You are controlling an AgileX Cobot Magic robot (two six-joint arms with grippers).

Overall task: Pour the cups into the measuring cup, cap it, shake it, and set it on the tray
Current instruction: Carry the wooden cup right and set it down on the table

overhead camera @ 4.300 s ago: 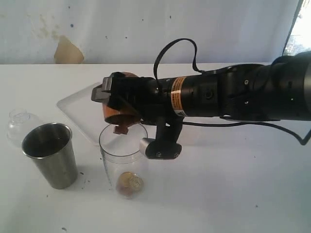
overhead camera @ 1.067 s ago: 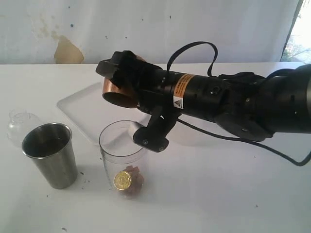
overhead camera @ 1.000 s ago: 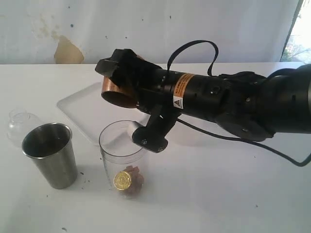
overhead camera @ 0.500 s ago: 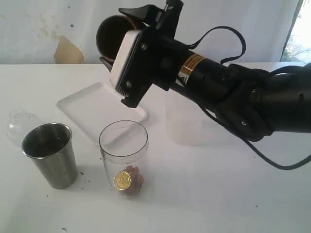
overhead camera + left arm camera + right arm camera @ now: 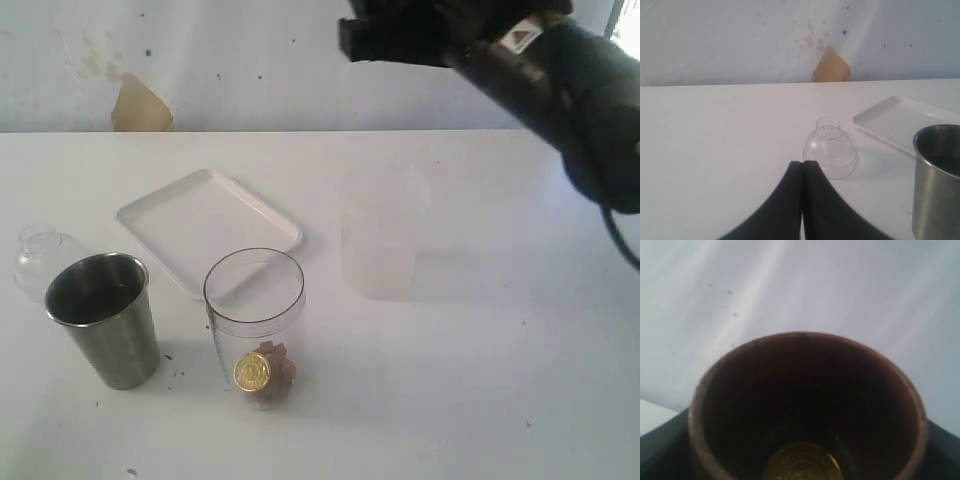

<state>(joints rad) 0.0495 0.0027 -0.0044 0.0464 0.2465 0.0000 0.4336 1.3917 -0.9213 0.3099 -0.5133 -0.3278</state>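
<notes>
A makeshift robot test station is shown. A plain white counter (image 5: 500, 400) is backed by a white backdrop (image 5: 250, 60) that is flecked with specks and marked by a tan patch (image 5: 140, 108). A black robot arm (image 5: 590, 110), fitted with a warning label (image 5: 522, 40) and a trailing cable (image 5: 622, 245), is seen above it. A few props are laid out: a tray (image 5: 205, 225), a steel cup (image 5: 105, 320), a clear cup (image 5: 255, 310) and a frosted cup (image 5: 380, 235).

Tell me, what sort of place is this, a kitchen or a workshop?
Likely a makeshift robot test bench: a plain white table, a stained, patched backdrop, a black robot arm overhead, and a few props like the steel tumbler.
</notes>
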